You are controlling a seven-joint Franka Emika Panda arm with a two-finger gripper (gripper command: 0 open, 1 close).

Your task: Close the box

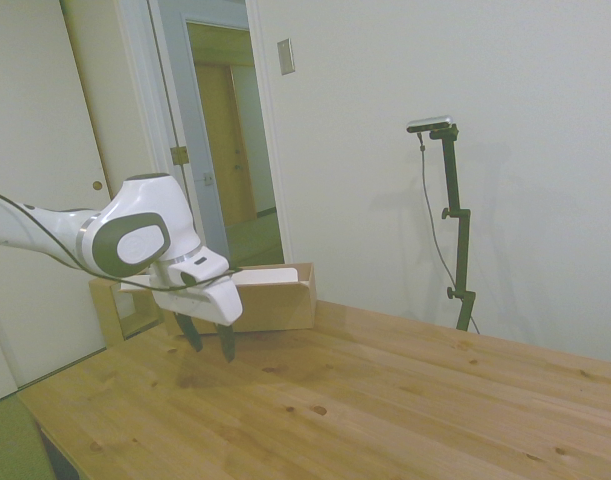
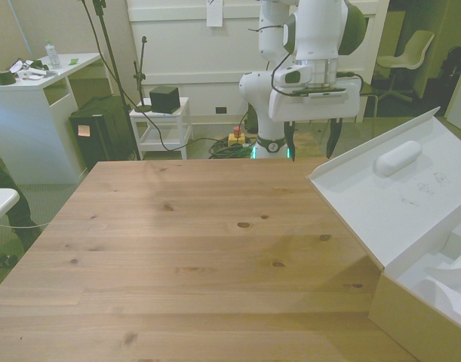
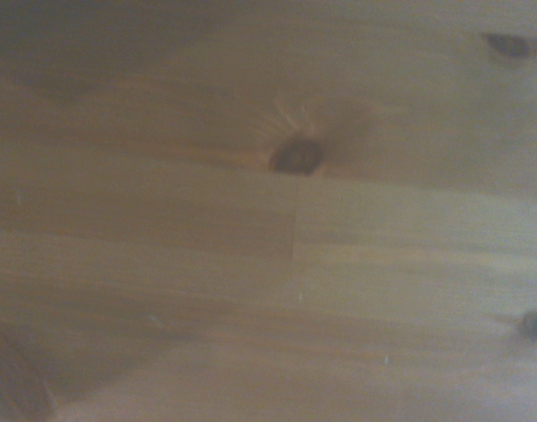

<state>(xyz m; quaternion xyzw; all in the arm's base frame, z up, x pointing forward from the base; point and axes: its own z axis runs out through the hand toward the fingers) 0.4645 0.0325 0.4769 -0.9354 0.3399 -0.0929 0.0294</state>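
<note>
The brown cardboard box (image 2: 408, 312) stands open at the table's corner on the front view's right. Its large flap lid (image 2: 388, 204) tilts up and back, showing a white inside with an oval handle bump (image 2: 397, 158). In the side view the box (image 1: 277, 302) sits at the table's far end, just behind the gripper. My gripper (image 2: 310, 151) hangs open with nothing between its fingers, above the table's far edge and just to the left of the lid's upper corner in the front view. In the side view the gripper (image 1: 210, 344) hovers a little above the wood. The wrist view shows only bare tabletop (image 3: 294, 264) with dark knots.
The wooden table (image 2: 192, 241) stretches wide to the left of the box in the front view. Behind it stand a white desk (image 2: 34, 98), a small white cart (image 2: 162, 124) with a black cube, and a chair (image 2: 407, 56). An open doorway (image 1: 230, 140) shows in the side view.
</note>
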